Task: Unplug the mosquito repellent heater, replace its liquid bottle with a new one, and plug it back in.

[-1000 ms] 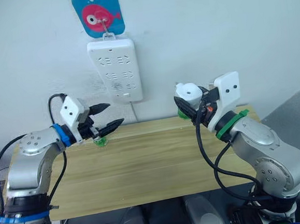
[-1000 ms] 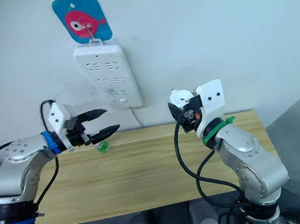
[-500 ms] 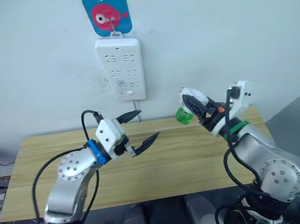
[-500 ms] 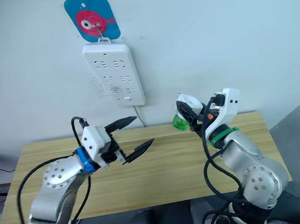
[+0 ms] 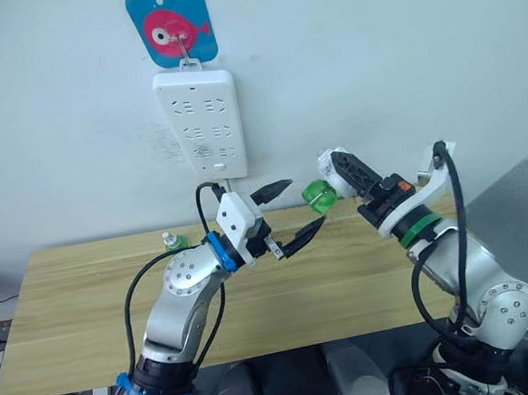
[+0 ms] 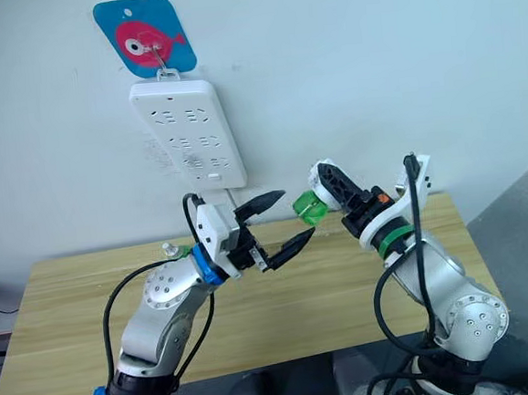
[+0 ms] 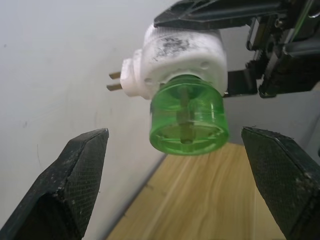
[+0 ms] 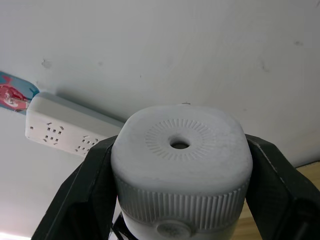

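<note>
My right gripper (image 5: 346,170) is shut on the mosquito repellent heater (image 5: 332,165), a white rounded unit held in the air above the table's back edge. Its green liquid bottle (image 5: 317,194) is still screwed in and points toward my left arm. The metal prongs (image 7: 116,81) face the wall. My left gripper (image 5: 301,205) is open right at the bottle; in the left wrist view the bottle (image 7: 187,117) sits between the two fingers (image 7: 75,185), touching neither. A second small green bottle (image 5: 169,241) stands on the table behind my left arm.
The white power strip (image 5: 199,125) hangs on the wall from a blue fish hook (image 5: 171,26), with its cord dropping behind the wooden table (image 5: 70,295). The strip (image 8: 70,130) lies beyond the heater in the right wrist view.
My left arm has swung from the table's left side over to the heater, its open fingers now at the green bottle. The right gripper has tilted the heater, turning the bottle toward the left gripper.
</note>
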You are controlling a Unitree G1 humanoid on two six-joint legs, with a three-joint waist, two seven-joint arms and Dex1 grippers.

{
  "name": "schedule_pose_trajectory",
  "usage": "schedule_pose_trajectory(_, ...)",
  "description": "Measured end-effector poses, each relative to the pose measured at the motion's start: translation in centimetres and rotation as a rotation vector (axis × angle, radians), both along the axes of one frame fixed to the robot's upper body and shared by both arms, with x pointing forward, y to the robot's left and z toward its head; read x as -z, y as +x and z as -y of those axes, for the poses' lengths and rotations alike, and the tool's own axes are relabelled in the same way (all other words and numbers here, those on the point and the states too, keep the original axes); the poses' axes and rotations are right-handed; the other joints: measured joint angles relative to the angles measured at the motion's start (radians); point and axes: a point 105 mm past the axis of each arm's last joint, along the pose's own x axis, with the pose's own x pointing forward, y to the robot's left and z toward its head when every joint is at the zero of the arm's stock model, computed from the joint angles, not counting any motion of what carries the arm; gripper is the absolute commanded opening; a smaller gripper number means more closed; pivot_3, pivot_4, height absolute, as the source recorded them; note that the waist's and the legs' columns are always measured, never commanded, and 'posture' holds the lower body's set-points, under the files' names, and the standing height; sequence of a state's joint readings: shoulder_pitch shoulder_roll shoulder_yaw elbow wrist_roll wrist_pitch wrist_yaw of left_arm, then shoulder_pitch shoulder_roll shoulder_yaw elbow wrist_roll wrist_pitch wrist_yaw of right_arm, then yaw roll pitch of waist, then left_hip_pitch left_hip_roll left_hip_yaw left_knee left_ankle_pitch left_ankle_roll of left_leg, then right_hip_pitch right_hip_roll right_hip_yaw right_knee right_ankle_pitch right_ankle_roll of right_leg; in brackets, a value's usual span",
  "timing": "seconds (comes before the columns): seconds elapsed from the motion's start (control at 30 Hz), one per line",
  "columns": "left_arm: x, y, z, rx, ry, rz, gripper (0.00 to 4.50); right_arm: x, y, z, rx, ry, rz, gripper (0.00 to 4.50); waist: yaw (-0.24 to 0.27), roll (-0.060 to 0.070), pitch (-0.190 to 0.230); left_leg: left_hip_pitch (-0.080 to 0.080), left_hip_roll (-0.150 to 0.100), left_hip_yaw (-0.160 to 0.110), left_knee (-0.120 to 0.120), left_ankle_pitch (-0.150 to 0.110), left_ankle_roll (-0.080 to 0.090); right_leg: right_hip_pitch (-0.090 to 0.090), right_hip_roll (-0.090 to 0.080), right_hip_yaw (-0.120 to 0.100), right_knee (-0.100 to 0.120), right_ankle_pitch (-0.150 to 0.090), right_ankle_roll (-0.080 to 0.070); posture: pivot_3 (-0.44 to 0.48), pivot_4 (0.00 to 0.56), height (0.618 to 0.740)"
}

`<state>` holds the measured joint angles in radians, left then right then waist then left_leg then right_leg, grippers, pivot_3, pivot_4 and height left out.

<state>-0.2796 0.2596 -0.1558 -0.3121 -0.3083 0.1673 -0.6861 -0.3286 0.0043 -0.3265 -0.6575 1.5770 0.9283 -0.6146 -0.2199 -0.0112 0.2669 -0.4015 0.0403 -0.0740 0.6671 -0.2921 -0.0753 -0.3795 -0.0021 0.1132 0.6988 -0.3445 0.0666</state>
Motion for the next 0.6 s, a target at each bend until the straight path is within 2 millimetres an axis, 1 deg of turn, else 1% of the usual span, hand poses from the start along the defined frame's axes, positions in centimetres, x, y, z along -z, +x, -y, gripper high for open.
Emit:
schedule_pose_trajectory(0.13, -0.7, -0.2, 1.4, 0.049, -0.018, 0.017, 4.5, -0.3, -0.1, 0.0, -0.01, 0.016, -0.022, 3.04, -0.002, 0.0, 0.0, 0.0, -0.002, 0.0, -0.001, 0.0, 0.0, 0.0, 0.0, 0.0, 0.0, 0.0, 0.0, -0.271, 0.23, 0.74)
schedule_pose_trajectory(0.4, -0.9, -0.4, 2.2, 0.092, -0.045, -0.008, 4.5, -0.3, -0.2, 0.0, -0.02, 0.033, -0.057, 3.04, -0.002, 0.0, 0.0, 0.0, -0.002, 0.0, 0.0, 0.0, 0.0, 0.0, 0.001, 0.0, 0.0, 0.0, 0.0, -0.282, 0.227, 0.74)
schedule_pose_trajectory(0.57, -0.6, -0.4, 2.2, 0.095, -0.039, -0.03, 4.5, -0.5, -0.1, 0.2, -0.014, 0.051, -0.061, 3.04, -0.002, 0.0, 0.0, 0.0, -0.002, 0.0, 0.0, 0.001, 0.0, 0.0, 0.001, 0.0, 0.0, 0.0, 0.0, -0.281, 0.226, 0.74)
schedule_pose_trajectory(0.6, -0.6, -0.4, 2.2, 0.095, -0.039, -0.033, 4.32, -0.4, -0.1, 0.2, -0.015, 0.05, -0.063, 3.04, -0.002, 0.0, 0.0, 0.0, -0.002, 0.0, 0.0, 0.001, 0.0, 0.0, 0.001, 0.0, 0.0, 0.0, 0.0, -0.281, 0.226, 0.74)
